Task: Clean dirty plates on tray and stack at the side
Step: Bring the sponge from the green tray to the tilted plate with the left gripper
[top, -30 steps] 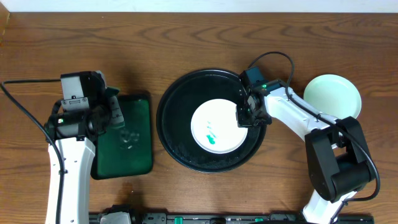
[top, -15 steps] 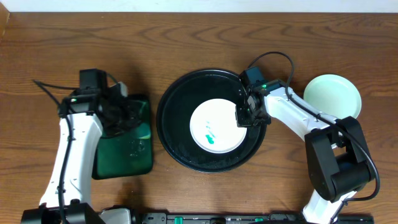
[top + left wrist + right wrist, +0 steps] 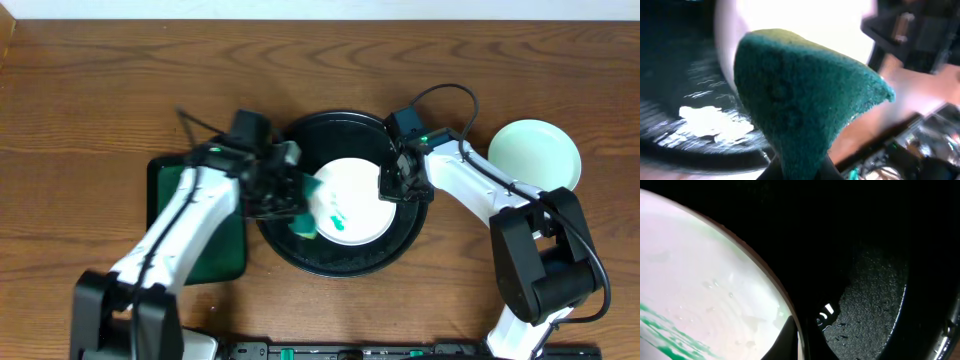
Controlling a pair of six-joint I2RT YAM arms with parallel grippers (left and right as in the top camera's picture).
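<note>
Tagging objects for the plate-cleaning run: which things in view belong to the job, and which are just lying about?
Job:
- black round tray
- smeared plate on it
- pale plate set aside beyond the right arm
- green sponge in the left gripper
- right gripper at the smeared plate's rim

Lying about:
- dark green rectangular tray, not in use now

Tray (image 3: 330,258): large, round, black, raised rim. Flat on table, centre. Floor wet, glossy in patches.
Dirty plate (image 3: 358,188): small, round, white, shallow. Lies inside tray, about the middle, nearer the right rim. Teal smears (image 3: 338,218) on its lower-left part; water drops on face. Left edge partly covered.
Side plate (image 3: 535,155): round, pale, faint green tint, face looks clean. On table right of tray, apart from it. Single or stacked: cannot tell.
</note>
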